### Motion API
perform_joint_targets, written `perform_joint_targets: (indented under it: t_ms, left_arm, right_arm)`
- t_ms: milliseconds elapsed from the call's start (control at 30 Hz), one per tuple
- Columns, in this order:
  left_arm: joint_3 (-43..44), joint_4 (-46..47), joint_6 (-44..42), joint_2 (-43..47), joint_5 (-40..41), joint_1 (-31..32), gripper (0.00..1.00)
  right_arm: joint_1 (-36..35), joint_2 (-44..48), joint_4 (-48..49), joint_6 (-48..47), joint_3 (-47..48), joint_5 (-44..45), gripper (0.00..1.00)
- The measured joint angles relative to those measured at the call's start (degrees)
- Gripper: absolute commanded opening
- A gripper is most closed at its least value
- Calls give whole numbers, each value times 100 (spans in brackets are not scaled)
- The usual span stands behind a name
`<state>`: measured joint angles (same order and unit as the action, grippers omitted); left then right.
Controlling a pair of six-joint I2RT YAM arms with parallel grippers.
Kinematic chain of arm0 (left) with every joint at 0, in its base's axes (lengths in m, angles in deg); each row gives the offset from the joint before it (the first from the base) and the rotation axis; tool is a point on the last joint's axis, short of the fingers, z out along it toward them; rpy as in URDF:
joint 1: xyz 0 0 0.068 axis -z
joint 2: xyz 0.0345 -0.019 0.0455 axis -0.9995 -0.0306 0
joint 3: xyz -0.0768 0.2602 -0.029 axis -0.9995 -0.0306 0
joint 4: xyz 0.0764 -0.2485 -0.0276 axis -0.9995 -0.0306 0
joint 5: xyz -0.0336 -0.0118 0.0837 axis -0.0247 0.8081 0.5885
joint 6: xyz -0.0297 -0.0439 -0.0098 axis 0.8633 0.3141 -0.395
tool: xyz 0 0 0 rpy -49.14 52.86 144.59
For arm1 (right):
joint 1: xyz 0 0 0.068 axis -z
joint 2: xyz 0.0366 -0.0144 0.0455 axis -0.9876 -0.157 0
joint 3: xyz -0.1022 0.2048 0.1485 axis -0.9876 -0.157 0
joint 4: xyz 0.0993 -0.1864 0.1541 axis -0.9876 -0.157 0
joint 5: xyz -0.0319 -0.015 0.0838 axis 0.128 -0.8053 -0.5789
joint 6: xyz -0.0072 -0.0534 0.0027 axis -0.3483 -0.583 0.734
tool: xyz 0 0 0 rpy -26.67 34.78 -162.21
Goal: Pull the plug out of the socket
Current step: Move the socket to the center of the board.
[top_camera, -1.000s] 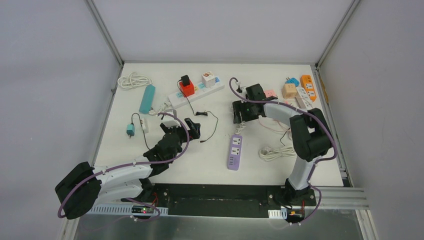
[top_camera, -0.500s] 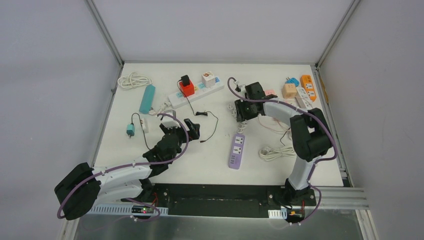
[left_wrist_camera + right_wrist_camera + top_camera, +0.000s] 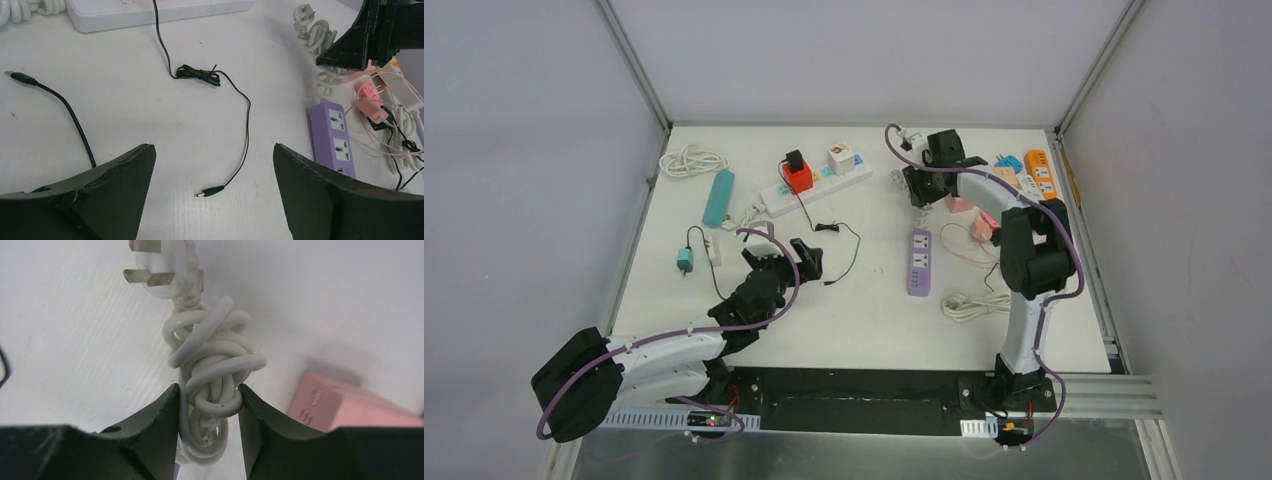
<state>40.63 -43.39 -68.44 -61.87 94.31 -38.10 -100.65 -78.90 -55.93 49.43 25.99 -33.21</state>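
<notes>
A white power strip lies at the back centre. A red adapter topped by a black plug is seated in it, and a thin black cord runs forward from there. My left gripper is open, low over the table in front of that strip, with nothing between its fingers. My right gripper is shut on a knotted white cord bundle that ends in a loose three-prong plug. A purple power strip lies below it.
A teal strip and a coiled white cable lie at back left. A small teal adapter sits left of my left arm. Orange strips, a pink block and a loose white cable crowd the right side.
My right gripper closed on the white cord bundle and swung toward the back, dragging the purple strip back and to the right. The left arm has barely moved.
</notes>
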Motion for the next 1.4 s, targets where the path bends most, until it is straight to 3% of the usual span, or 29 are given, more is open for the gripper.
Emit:
perform_joint_targets:
  t_ms: [400,733,867,967,1233,1400]
  left_arm:
    - [0,61,0,0,0,0,90]
    - [2,50,0,-2,15,-2,92]
    - [2,48,-2,-2,31,-2,93]
    - [70,-151,0,48,31,0,96]
    - [1141,-1510,22,730,-133,-2,98]
    - [2173,-2321,22,857,-527,-140,99]
  right_arm:
    - [367,-1300,-428,-1547,1980,-81,19]
    - [520,-2337,-739,-1860,3445,-101,50]
    - [538,-2509,-807,-1801,3630,-46,80]
    - [546,-2538,-815,-1773,3729,13,92]
    - [579,-2409,-872,-1567,3834,-13,95]
    - [610,-1364,-988,-1373,2994,-435,95]
